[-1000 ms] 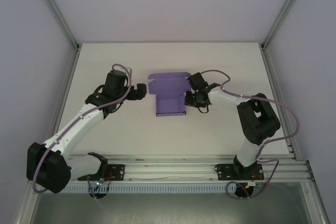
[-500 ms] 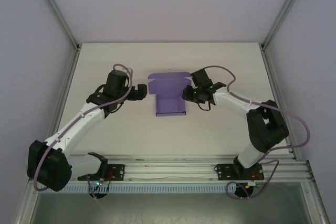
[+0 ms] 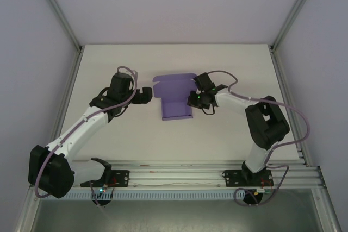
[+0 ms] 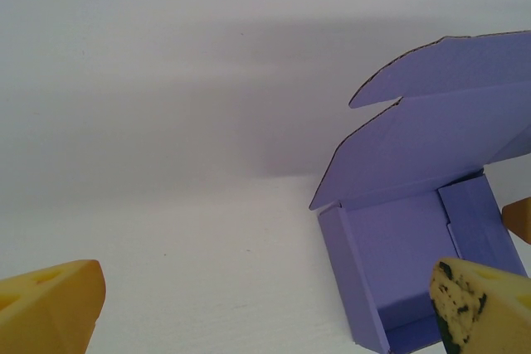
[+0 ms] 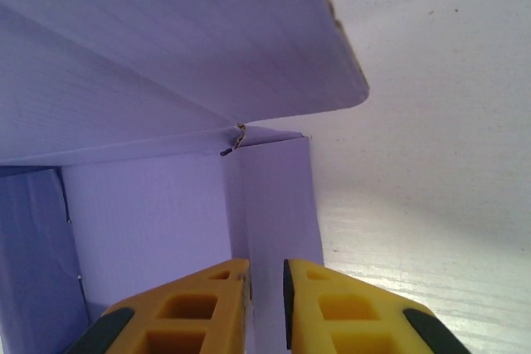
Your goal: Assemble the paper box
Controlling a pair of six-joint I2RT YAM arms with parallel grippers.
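The paper box (image 3: 175, 107) is a purple shallow tray in the middle of the table, with its lid flap (image 3: 173, 86) leaning back on the far side. My right gripper (image 3: 191, 99) is at the box's right side. In the right wrist view its yellow fingers (image 5: 199, 308) are part open at the upright right wall (image 5: 278, 205), one inside the tray and one outside. My left gripper (image 3: 148, 94) hangs just left of the box, apart from it. In the left wrist view the left gripper (image 4: 265, 304) is wide open with bare table between its fingers, and the paper box (image 4: 398, 246) lies to the right.
The white table (image 3: 109, 69) is enclosed by grey walls and aluminium corner posts (image 3: 60, 14). A metal rail (image 3: 174, 175) carrying both arm bases runs along the near edge. Open tabletop lies behind and in front of the box.
The right arm's elbow swung outward and came back, and its gripper shifted slightly along the box's right wall. The left arm and the box stayed nearly still.
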